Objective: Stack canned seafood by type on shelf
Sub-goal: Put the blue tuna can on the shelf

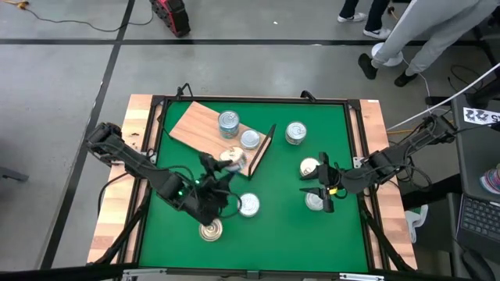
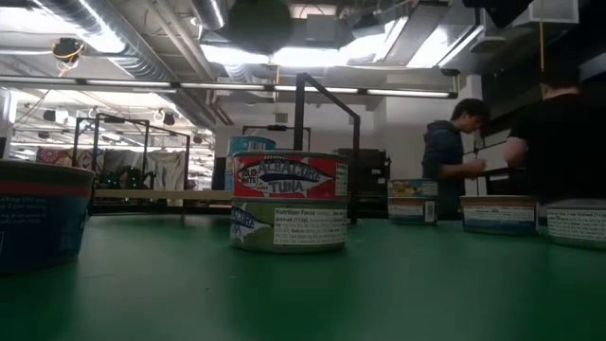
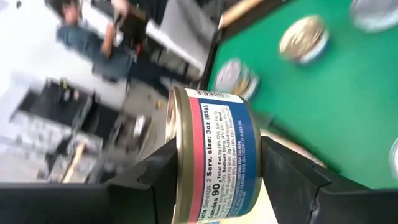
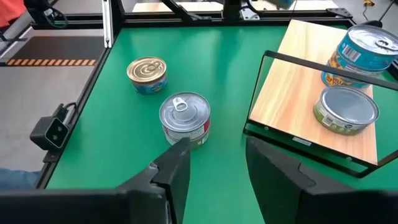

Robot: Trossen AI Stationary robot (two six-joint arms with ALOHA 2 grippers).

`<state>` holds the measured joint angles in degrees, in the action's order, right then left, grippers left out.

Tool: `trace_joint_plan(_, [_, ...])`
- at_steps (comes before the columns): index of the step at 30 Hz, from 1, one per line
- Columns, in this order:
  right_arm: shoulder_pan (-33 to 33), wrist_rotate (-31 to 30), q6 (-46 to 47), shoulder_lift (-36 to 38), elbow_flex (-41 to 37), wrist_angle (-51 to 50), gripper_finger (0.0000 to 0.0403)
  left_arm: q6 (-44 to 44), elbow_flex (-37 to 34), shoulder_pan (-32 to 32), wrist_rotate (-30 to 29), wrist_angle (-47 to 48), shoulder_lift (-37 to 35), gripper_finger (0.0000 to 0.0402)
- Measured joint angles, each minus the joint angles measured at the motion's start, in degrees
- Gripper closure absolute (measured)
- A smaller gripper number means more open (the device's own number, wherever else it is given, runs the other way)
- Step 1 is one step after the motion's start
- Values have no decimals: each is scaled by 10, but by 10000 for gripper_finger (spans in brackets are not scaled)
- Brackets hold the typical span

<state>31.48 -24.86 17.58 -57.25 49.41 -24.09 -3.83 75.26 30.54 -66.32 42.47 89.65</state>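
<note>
Left tool (image 3: 214, 168) clamps can (image 3: 214, 155) over shelf (image 1: 199, 129) edge.

At least ten tins (image 1: 295, 133), one wooden shelf (image 1: 197, 125), two robot arms (image 1: 141, 164), two people (image 2: 453, 152)

Grey concrete floor (image 1: 70, 70); ceiling strip lights (image 2: 312, 52); people (image 2: 453, 152) standing behind.
</note>
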Motion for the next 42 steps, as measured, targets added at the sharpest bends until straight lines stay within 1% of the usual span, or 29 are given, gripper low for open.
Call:
trace_joint_plan(3, [0, 0, 0, 0, 0, 0, 248, -120, 0, -12, 9, 134, -2, 211])
trace_joint_plan(4, [0, 0, 1, 0, 0, 1, 248, -155, -4, -18, 17, 163, -1, 211])
trace_joint_plan(6, [0, 0, 1, -1, 0, 2, 248, -202, -24, -32, 34, 199, 0, 211])
trace_joint_plan(8, [0, 0, 1, -1, 0, 3, 248, -217, -53, -47, 55, 201, 1, 210])
trace_joint_plan(10, [0, 0, 1, -1, 0, 2, 248, -212, -85, -63, 67, 180, 1, 210])
trace_joint_plan(16, [0, 0, 1, -1, 0, 3, 248, -173, -169, -114, 68, 88, 2, 210])
trace_joint_plan(20, [0, -1, 1, -1, 0, 3, 248, -131, -210, -143, 75, 7, 2, 210])
trace_joint_plan(22, [0, -1, 1, -1, 0, 3, 248, -106, -226, -156, 89, -24, 2, 210])
trace_joint_plan(25, [0, -1, 1, -1, 0, 3, 248, -73, -246, -173, 91, -67, 4, 210])
trace_joint_plan(30, [0, -1, 1, -1, 0, 3, 248, -41, -260, -194, 100, -94, 4, 210])
trace_joint_plan(34, [0, -2, 1, -1, 0, 3, 248, -32, -261, -207, 126, -94, 4, 208])
trace_joint_plan(38, [0, -2, 1, -1, 0, 3, 248, -19, -260, -214, 139, -95, 4, 194])
trace_joint_plan(42, [0, -2, 1, -1, 0, 2, 248, -17, -260, -218, 155, -117, 4, 174])
